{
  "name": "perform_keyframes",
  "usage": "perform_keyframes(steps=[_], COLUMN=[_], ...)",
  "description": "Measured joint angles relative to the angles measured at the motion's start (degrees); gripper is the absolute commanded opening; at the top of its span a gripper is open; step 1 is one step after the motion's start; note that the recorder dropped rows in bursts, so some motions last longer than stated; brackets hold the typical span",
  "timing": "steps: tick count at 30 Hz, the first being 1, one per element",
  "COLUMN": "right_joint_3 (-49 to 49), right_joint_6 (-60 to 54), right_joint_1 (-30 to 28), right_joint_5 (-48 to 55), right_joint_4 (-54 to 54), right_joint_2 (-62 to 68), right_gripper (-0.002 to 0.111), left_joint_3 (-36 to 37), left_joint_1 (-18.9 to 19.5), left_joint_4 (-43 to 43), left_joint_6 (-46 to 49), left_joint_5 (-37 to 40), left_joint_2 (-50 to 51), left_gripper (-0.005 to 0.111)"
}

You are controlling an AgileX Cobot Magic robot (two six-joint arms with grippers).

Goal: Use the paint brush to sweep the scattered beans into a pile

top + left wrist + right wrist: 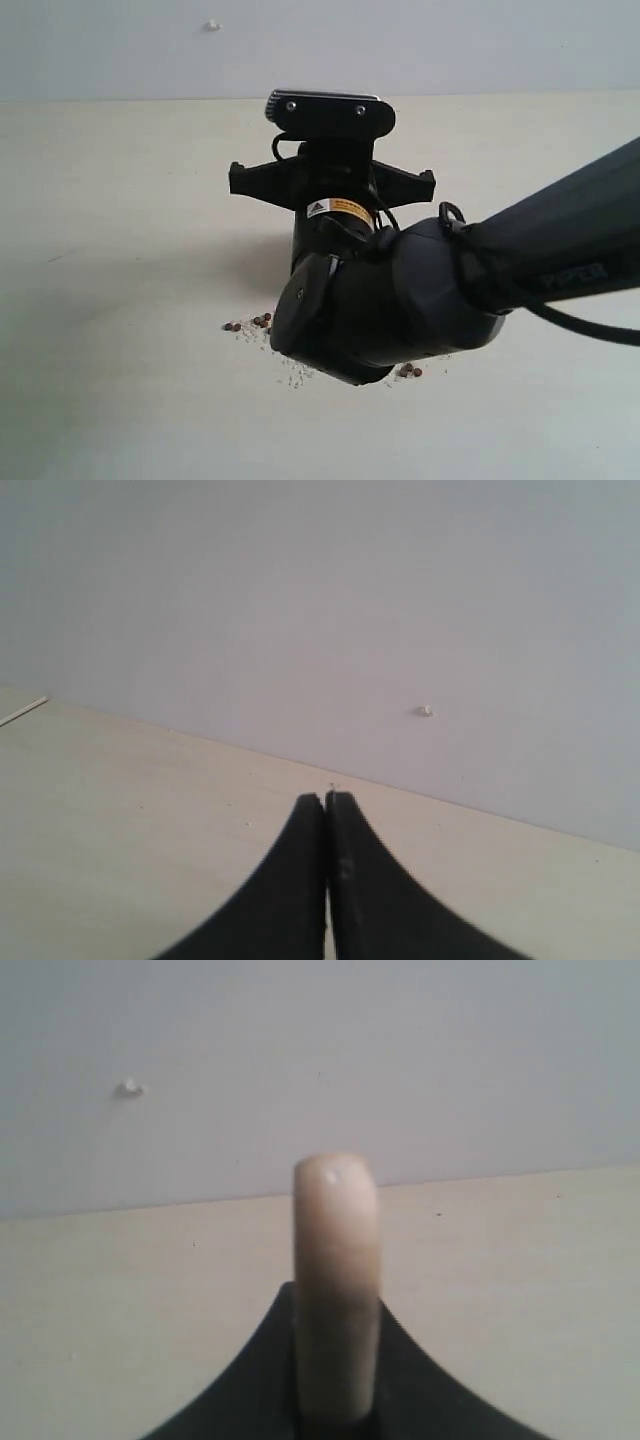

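while inside the right claw [337,1310], paint brush [336,1220]

My left gripper [326,802] looks like matt black plastic, smooth and without shine, and my right gripper [337,1310] has the same dull dark finish. The paint brush [336,1230] handle is pale cream and smooth with a soft sheen (varnished wood or plastic, I cannot tell which). The table [120,200] is a light, even, matt surface, and the wall [450,45] is flat matt too. My right arm [560,240] wears a dark casing with a faint satin gloss; its yellow label [338,209] is shinier. The beans [262,321] show dull reddish-brown skins among powdery-looking white grains [292,372].
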Motion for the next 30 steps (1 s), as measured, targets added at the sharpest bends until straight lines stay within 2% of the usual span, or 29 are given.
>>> perform_keyframes(steps=[13,15,21,30], right_joint_3=[0.0,0.13,2.01,2.69], right_joint_6=[10.24,13.9,35.37,36.46], right_joint_1=[0.0,0.0,0.88,6.52], right_joint_5=[1.56,3.53,6.46,6.25], right_joint_4=[-4.37,-6.0,-19.44,-20.25], right_joint_2=[-6.22,-6.43,-4.8,-0.24], right_gripper=[0.0,0.0,0.0,0.0], left_joint_3=[0.0,0.0,0.0,0.0], left_joint_1=[0.0,0.0,0.0,0.0], left_joint_4=[0.0,0.0,0.0,0.0], left_joint_6=[0.13,0.13,0.13,0.13], left_joint_5=[0.09,0.09,0.09,0.09], left_joint_2=[0.0,0.0,0.0,0.0], left_gripper=[0.0,0.0,0.0,0.0])
